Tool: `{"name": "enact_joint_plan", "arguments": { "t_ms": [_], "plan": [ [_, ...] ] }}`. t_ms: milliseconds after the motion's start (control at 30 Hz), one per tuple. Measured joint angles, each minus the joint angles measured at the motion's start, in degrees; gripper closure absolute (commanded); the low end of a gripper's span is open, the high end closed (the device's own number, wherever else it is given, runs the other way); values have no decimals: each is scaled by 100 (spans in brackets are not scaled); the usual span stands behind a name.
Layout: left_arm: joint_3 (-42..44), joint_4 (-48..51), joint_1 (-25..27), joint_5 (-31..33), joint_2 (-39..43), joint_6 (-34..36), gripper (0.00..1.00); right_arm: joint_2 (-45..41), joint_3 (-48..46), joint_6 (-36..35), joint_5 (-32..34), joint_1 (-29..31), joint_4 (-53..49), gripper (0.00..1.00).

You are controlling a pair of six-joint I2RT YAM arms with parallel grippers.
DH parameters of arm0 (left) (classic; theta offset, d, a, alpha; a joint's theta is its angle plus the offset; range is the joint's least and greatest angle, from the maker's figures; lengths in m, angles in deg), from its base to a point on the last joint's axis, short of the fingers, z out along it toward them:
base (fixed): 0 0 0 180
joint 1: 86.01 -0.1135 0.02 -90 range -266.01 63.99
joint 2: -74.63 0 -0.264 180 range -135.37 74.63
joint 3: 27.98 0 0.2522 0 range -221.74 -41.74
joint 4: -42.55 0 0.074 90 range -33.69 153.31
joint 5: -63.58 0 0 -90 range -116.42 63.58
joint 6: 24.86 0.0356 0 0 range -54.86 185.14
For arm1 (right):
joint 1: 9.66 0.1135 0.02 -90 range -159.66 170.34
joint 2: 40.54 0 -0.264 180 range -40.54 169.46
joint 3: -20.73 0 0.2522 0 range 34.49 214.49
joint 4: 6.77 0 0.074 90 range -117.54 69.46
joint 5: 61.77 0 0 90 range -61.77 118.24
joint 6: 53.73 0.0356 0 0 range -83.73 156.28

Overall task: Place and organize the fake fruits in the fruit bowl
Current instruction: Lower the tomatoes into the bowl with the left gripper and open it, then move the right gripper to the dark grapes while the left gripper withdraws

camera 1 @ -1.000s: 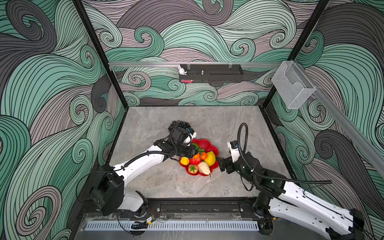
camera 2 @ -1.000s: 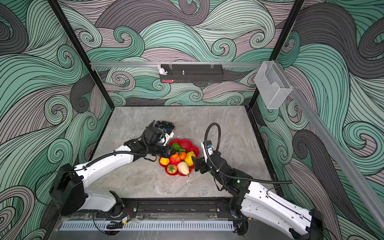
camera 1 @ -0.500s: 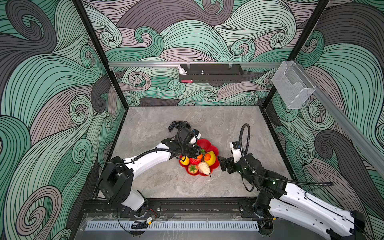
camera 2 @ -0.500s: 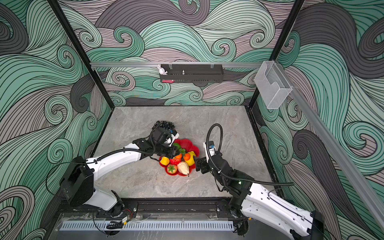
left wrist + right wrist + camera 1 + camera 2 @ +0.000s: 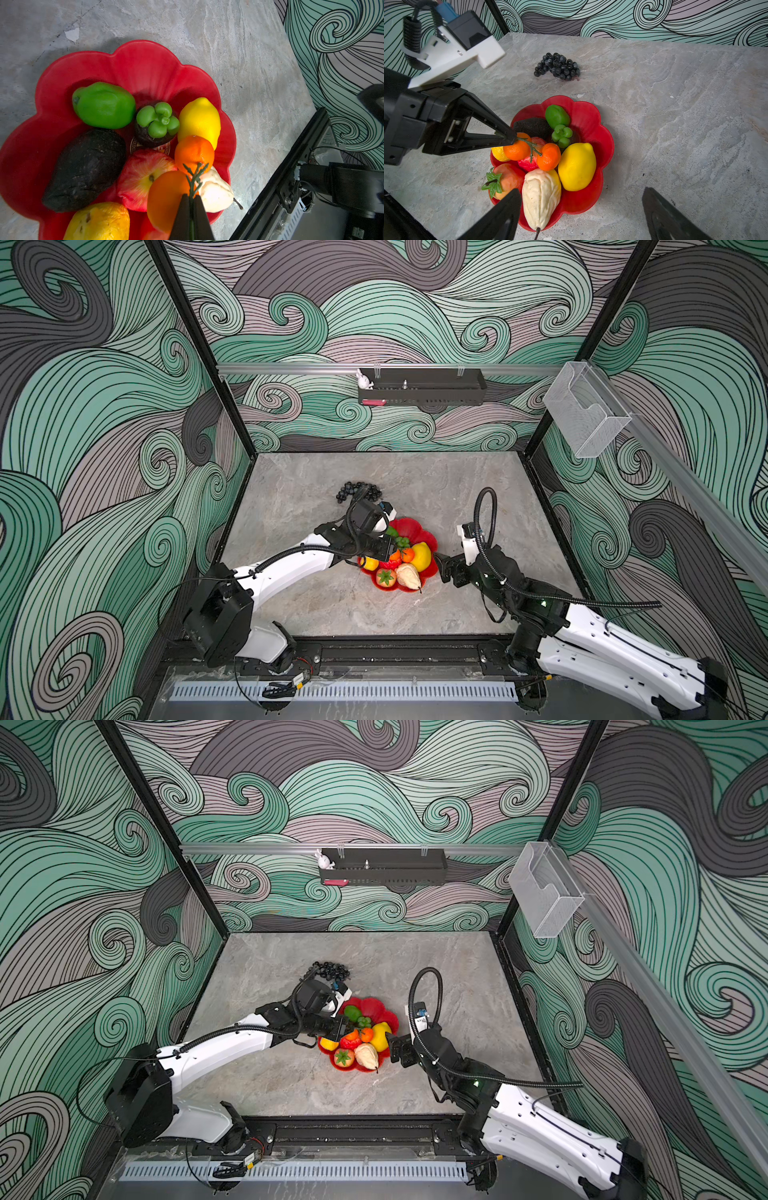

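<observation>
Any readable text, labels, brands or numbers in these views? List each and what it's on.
No text can be read in any view.
Gold round emblem in the middle of the red bowl: mostly covered by the fruits. Only a key-pattern border shows, no characters legible.
Pink tag on the black wall tray: too small to read.

Grey marble tabletop (image 5: 457,497), red fruit bowl (image 5: 593,116) sitting on it, right under my left gripper (image 5: 511,137), just ahead of my right gripper (image 5: 443,569), dark grapes (image 5: 557,66) loose on the slab beyond the bowl, white chip (image 5: 580,95) by bowl's far rim
</observation>
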Motion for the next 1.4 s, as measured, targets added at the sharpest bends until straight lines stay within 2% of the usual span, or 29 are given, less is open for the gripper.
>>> {"name": "enact_joint_plan", "arguments": {
  "t_ms": [200,400,633,1000,1133,1400],
  "plan": [
    [76,-74,2,-35,9,-70,93,9,0,37,-7,0,9,8],
    [133,-136,11,-74,22,-116,77,28,0,42,-24,0,9,8],
    [234,-85,11,-22,210,-114,73,28,0,42,-28,0,9,8],
    [153,175,-44,249,428,-114,59,-72,0,42,-72,-4,2,8],
    [-72,302,-299,380,555,-111,56,-120,0,42,-70,-4,-2,8],
    [-721,431,-1270,719,400,-205,52,-107,13,42,-85,-11,-57,4]
  ]
}}
